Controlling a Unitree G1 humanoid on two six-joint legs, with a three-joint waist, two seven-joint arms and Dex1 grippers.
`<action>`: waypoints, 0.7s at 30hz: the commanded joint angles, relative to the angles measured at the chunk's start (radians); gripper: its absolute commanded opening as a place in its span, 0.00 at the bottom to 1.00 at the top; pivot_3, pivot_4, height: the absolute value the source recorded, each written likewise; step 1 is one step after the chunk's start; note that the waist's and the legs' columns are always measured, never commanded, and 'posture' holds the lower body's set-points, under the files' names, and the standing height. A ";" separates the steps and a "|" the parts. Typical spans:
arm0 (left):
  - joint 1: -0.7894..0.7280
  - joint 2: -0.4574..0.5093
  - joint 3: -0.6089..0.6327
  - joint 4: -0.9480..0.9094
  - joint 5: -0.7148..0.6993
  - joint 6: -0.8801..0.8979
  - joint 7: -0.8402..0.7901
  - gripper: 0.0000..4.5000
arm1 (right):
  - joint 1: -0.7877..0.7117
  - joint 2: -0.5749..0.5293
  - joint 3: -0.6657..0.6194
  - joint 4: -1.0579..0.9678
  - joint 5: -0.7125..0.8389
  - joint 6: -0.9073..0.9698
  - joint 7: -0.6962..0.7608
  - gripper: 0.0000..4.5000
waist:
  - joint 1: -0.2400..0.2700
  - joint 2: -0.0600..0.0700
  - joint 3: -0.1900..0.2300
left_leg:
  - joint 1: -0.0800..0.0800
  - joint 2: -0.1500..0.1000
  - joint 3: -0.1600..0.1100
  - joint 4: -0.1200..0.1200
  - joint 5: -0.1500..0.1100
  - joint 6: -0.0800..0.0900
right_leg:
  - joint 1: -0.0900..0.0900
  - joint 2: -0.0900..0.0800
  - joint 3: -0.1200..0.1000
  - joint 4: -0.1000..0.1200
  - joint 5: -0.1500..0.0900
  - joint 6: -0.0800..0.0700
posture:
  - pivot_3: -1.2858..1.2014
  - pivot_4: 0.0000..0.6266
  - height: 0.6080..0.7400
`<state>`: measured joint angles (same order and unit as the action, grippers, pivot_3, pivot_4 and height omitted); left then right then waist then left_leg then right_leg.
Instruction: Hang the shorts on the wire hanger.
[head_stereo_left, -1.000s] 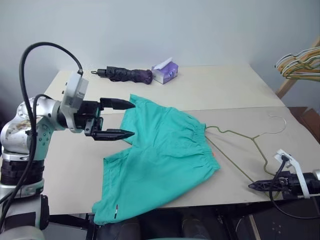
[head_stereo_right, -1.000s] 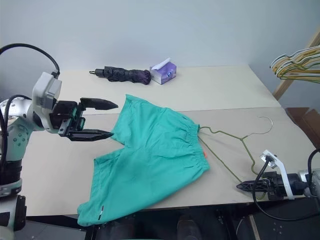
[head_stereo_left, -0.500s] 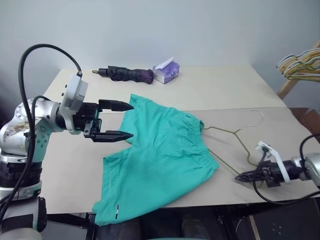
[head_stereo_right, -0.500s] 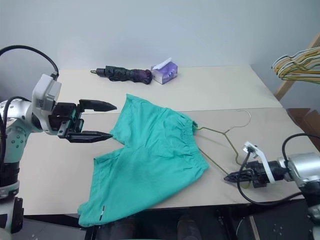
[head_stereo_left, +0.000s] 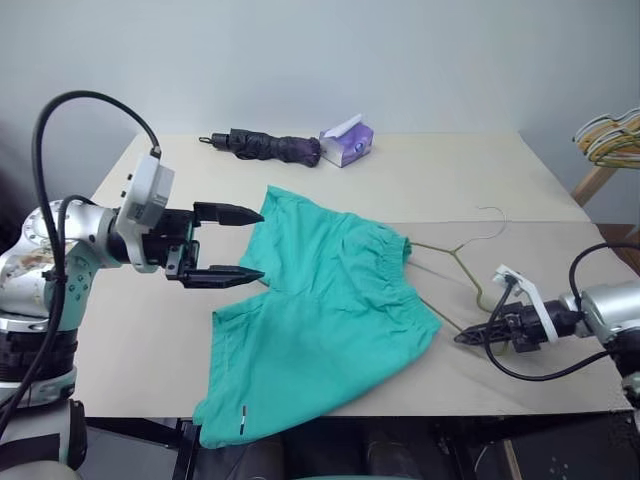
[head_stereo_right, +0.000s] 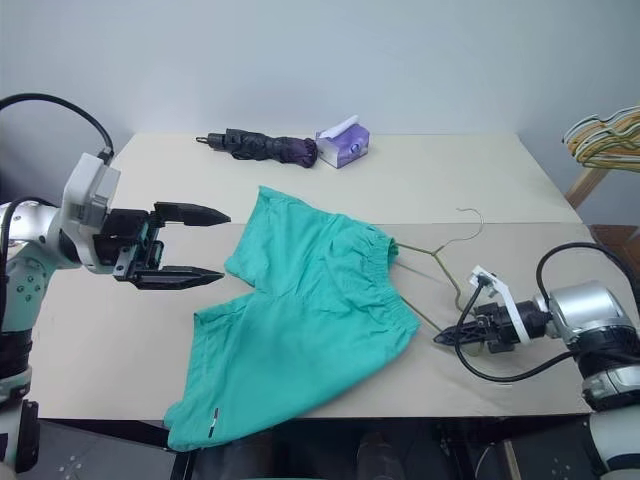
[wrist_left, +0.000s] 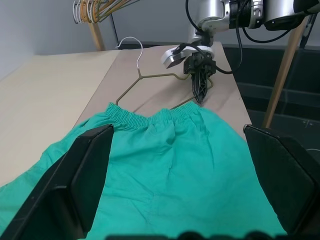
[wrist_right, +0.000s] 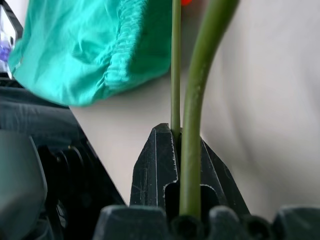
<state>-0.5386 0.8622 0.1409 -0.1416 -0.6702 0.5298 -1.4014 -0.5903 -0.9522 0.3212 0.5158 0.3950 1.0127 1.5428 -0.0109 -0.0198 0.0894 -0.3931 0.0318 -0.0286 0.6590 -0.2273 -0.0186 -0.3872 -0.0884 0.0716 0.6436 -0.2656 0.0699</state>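
Reaching level from 9 o'clock, left gripper (head_stereo_left: 240, 245) spread wide, empty, beside one pair of teal shorts (head_stereo_left: 325, 310) lying mid-table. Right gripper (head_stereo_left: 470, 336), at 4 o'clock, clamped onto one wire hanger (head_stereo_left: 455, 258) beside waistband.

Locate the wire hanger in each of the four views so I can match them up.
Left eye view: wire hanger right of the shorts, hook toward the far side.
Right eye view: same spot, its lower corner pinched in the right gripper.
Left wrist view: beyond the waistband, hook farthest away.
Right wrist view: two wires rising from the shut fingers.
Shared landmark: the shorts' gathered waistband.
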 joint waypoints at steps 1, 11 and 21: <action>-0.004 0.017 0.031 -0.016 -0.011 -0.018 0.006 1.00 | -0.043 0.025 -0.019 0.065 -0.014 0.015 -0.003 0.00 | 0.001 0.000 0.000 | 0.000 0.000 0.000 0.000 0.000 0.000 | 0.000 0.000 0.000 0.000 0.000 0.000 | 0.56 0.10 1.00; -0.038 0.011 0.002 0.028 0.012 -0.049 -0.004 1.00 | -0.036 0.026 -0.189 -0.045 0.014 -0.046 -0.120 0.00 | 0.000 0.000 0.000 | 0.000 0.000 0.000 0.000 0.000 0.000 | -0.001 0.000 0.000 0.000 0.000 0.000 | 0.54 0.10 1.00; -0.143 -0.015 -0.063 0.175 0.117 -0.176 -0.032 1.00 | 0.056 -0.072 -0.213 -0.557 -0.247 -0.501 -0.369 0.00 | -0.004 0.001 0.000 | -0.003 0.000 0.000 0.000 0.000 0.000 | -0.003 0.000 0.000 0.001 0.000 0.001 | 0.52 0.06 1.00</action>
<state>-0.6506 0.8502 0.0723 0.0158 -0.5718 0.3938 -1.4331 -0.5043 -1.0000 0.1217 0.0239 0.1879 0.5790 1.1969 -0.0152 -0.0189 0.0889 -0.3959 0.0319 -0.0283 0.6593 -0.2273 -0.0188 -0.3902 -0.0884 0.0711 0.6443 -0.2661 0.0709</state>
